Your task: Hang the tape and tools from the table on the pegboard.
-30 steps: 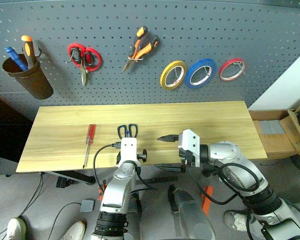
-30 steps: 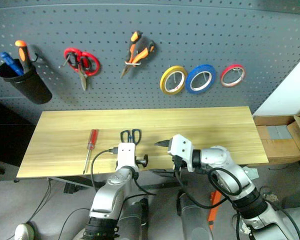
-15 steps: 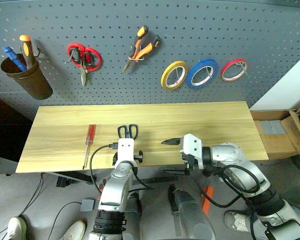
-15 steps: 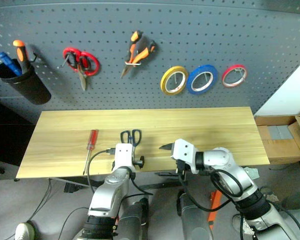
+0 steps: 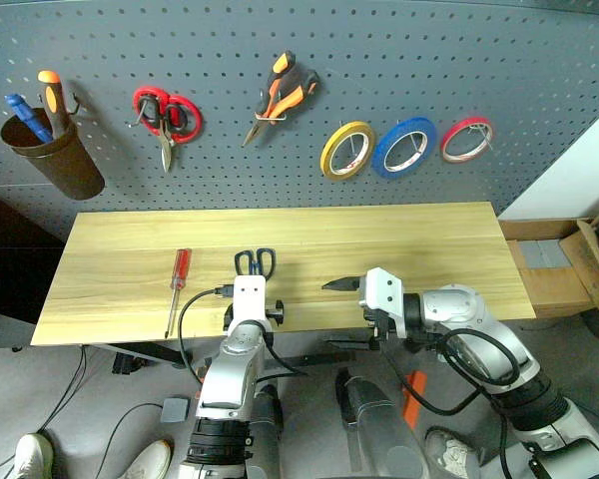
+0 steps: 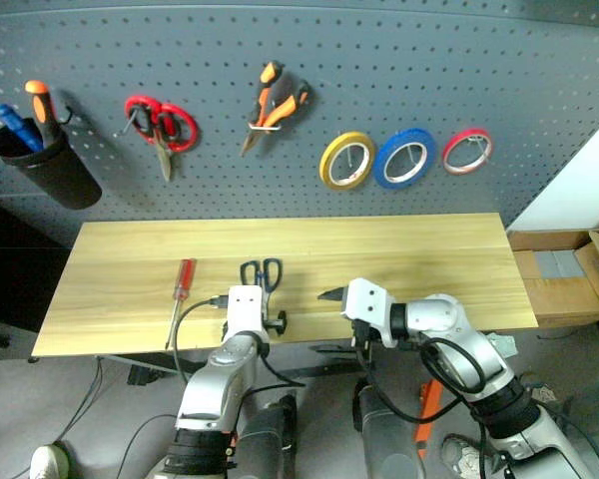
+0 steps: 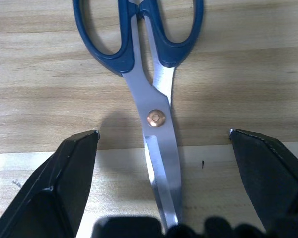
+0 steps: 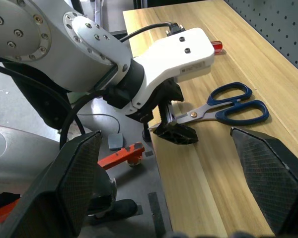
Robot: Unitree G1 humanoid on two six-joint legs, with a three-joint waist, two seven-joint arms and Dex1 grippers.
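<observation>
The blue tape (image 5: 403, 146) and the pliers (image 5: 283, 93) already hang on the pegboard (image 5: 379, 60), but the blue scissors (image 5: 255, 262) and the red screwdriver (image 5: 179, 279) still lie near the table's (image 5: 419, 239) front edge, with the left gripper (image 7: 161, 144), jaws wide, over the scissors' blades and the right gripper (image 5: 331, 283) wide and empty.

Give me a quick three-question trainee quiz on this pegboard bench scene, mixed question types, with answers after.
1. True or false: the blue ring-shaped tape roll hangs on the dark grey pegboard.
2. Which tool lies between the open left gripper's fingers: A pliers, B dark blue-handled scissors, C screwdriver?
3. Name the other tool on the light wood table.

Key: 1 true. 2 B. 3 slim red-handled screwdriver.
</observation>
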